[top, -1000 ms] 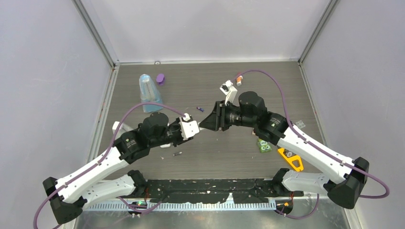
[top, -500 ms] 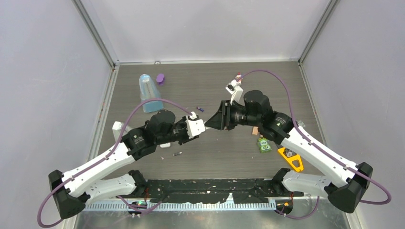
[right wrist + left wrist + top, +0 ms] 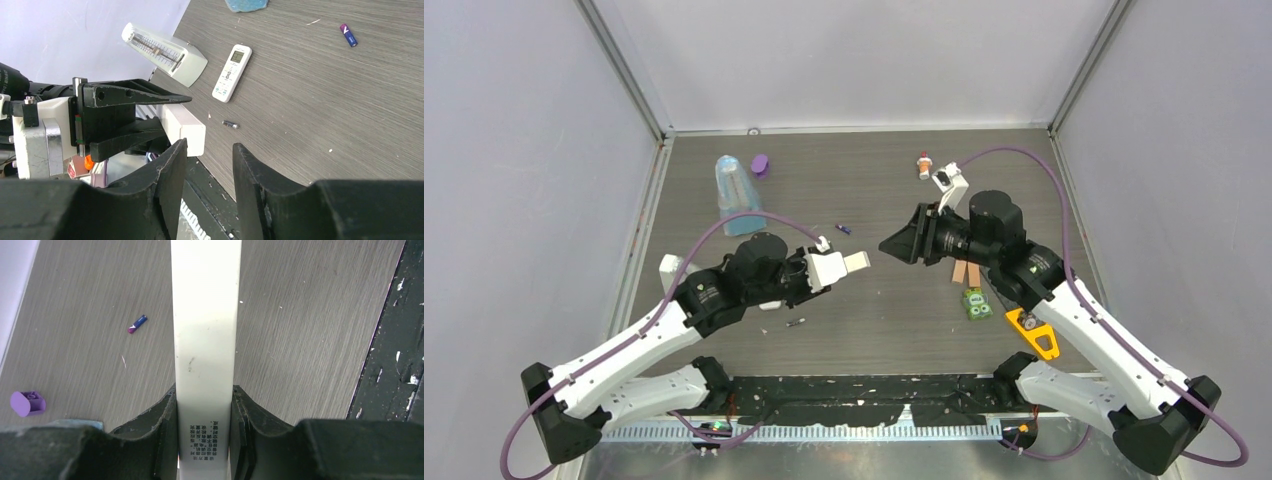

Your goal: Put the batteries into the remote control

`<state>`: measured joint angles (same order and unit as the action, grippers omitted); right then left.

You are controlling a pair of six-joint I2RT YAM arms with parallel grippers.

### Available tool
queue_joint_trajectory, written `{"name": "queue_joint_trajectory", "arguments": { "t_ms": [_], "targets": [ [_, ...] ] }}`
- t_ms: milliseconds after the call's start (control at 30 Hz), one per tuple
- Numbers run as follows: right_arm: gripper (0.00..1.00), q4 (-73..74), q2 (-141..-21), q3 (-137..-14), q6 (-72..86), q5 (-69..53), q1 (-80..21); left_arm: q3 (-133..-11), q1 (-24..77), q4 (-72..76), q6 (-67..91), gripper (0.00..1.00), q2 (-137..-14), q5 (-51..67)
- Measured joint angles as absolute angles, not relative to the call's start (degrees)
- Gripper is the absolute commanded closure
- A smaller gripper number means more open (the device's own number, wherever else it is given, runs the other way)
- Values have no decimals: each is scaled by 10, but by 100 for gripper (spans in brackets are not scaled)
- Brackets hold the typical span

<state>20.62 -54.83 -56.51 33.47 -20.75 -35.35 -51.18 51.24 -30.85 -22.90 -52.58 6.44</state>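
Observation:
My left gripper is shut on a plain white bar with small printed text, held level above the table and pointing right. My right gripper stands open and empty, a short gap to the right of the bar's free end. The remote control, a white handset with a pale screen and buttons, lies flat on the table beneath the left arm. A purple-tipped battery lies behind the grippers. A dark battery lies in front of the left arm.
A blue pouch and purple cap sit at the back left. A white wedge-shaped box stands by the left wall. A red-and-white little bottle is at the back. A green item and orange tool lie under the right arm.
The right gripper has let go of the bar's end, opened a little and drawn back to the right. The left gripper still holds the bar, shifted slightly.

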Motion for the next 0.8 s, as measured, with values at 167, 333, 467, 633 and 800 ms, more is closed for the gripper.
{"name": "queue_joint_trajectory", "arguments": {
  "t_ms": [167, 333, 467, 633, 800],
  "targets": [
    [33, 189, -547, -556, 335, -228, -354, -512, 512, -314, -229, 100, -526, 65],
    [25, 165, -549, -551, 333, -265, -354, -512, 512, -317, -229, 100, -526, 69],
    [25, 160, -568, -551, 326, -278, -363, -512, 512, -317, -229, 100, -526, 77],
    [29, 178, -615, -560, 302, -276, -397, -512, 512, -317, -229, 100, -526, 84],
    [36, 185, -646, -573, 294, -270, -423, -512, 512, -317, -229, 100, -526, 91]
  ]
}}
